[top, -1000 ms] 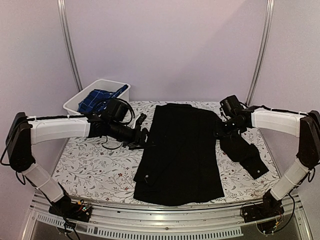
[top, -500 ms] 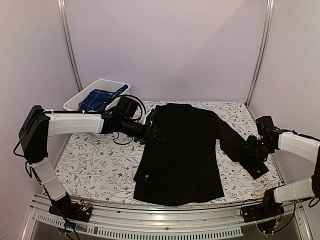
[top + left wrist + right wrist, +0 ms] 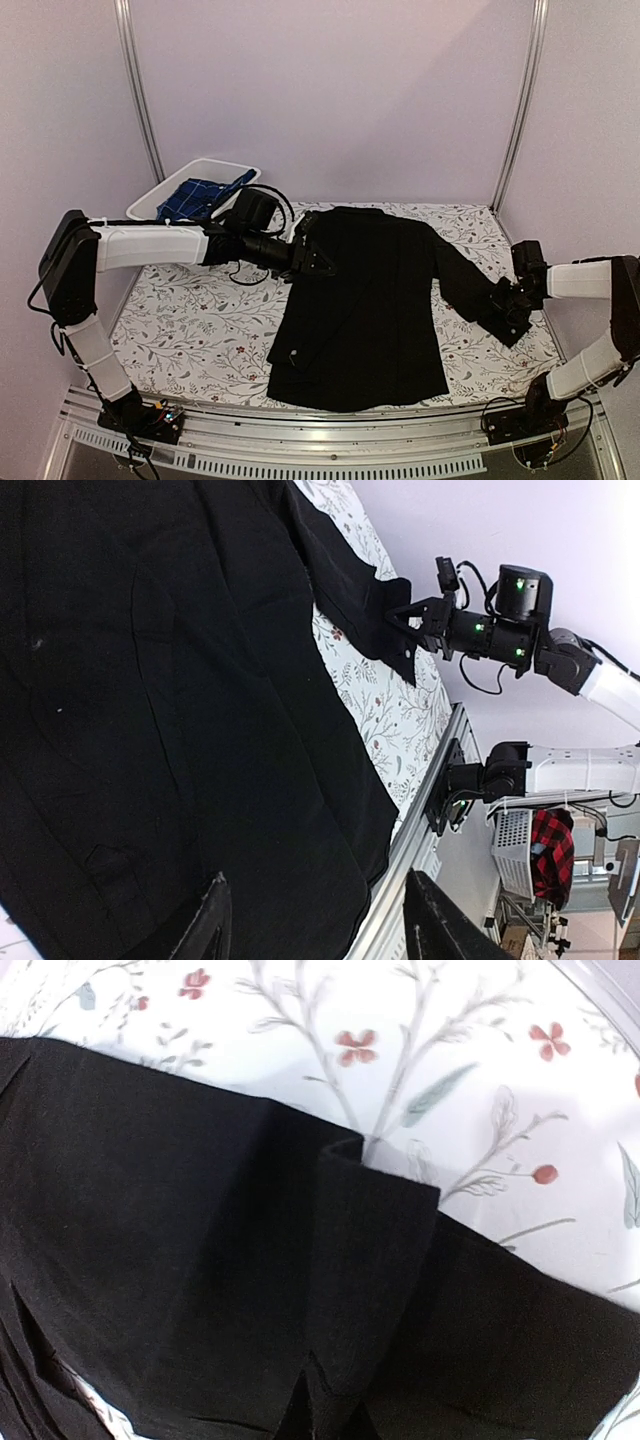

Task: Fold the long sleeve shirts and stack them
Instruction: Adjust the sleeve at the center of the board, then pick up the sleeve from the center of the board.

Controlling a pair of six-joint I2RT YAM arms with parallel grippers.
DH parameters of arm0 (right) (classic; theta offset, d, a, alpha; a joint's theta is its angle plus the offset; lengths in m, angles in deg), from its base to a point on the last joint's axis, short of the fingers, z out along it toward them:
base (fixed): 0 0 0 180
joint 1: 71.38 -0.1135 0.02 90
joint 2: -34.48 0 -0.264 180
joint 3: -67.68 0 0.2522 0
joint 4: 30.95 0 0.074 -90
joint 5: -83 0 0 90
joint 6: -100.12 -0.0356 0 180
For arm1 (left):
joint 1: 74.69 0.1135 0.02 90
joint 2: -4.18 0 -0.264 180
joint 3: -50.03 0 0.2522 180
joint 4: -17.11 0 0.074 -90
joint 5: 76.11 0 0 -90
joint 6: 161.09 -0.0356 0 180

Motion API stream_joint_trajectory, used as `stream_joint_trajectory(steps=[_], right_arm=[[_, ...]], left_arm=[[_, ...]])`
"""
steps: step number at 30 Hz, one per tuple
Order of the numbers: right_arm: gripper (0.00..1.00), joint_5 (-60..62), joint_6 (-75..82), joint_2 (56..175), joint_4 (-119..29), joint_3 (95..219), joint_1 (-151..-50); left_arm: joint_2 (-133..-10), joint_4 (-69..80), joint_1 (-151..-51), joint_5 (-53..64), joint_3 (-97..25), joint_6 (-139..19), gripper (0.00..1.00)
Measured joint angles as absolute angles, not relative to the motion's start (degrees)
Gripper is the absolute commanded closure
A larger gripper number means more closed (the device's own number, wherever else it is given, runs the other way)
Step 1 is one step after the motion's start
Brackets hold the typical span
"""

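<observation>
Our left gripper (image 3: 316, 256) hangs with fingers (image 3: 214, 920) partly open over the black shirt (image 3: 360, 320), near its shoulder, gripping nothing. Our right gripper (image 3: 510, 300) sits at the cuff (image 3: 375, 1220) of the outstretched sleeve (image 3: 465, 283); whether it's pinching cloth, we can't tell. The shirt lies flat on the floral table (image 3: 190, 330), and the plaid one (image 3: 200, 197) is in the tub (image 3: 232, 166). We'd want both cuff layers caught, then the sleeve carried across the body without dragging.

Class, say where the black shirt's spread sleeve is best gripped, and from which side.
Grip the cuff, coming from the right. The sleeve lies flat, stretched away from the black shirt, and its cuff end sits under the right gripper.
</observation>
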State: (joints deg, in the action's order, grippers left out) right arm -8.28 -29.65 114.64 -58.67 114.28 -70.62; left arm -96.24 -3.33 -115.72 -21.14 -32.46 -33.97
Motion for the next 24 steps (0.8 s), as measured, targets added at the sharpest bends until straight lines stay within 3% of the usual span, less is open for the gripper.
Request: stream_joint_trajectory(steps=[3, 4, 9, 12, 19, 24], right_arm=[[1.0, -11.34, -28.88, 115.64, -60.5, 118.87, -76.46], [0.94, -12.46, -28.69, 116.25, -61.01, 121.17, -79.39], [0.36, -15.06, -28.73, 124.41, -60.88, 133.8, -92.04], [0.21, -14.07, -27.73, 129.15, -60.22, 136.53, -95.45], [0.23, -13.88, -25.85, 124.87, -60.9, 130.85, -89.51], [0.32, -13.9, -25.89, 121.11, -59.48, 124.51, -84.11]], left_arm=[[-96.24, -3.26, -115.72, -21.14, -32.46, -33.49, 0.41], [-96.24, -3.24, -115.7, -21.14, -32.46, -33.36, 0.41], [-96.26, -2.96, -115.44, -21.18, -32.5, -32.9, 0.42], [-96.26, -2.98, -115.37, -21.2, -33.02, -32.85, 0.42], [-96.28, -2.98, -115.16, -21.18, -33.24, -32.9, 0.42], [-96.48, -2.94, -115.11, -21.18, -33.24, -32.9, 0.42]])
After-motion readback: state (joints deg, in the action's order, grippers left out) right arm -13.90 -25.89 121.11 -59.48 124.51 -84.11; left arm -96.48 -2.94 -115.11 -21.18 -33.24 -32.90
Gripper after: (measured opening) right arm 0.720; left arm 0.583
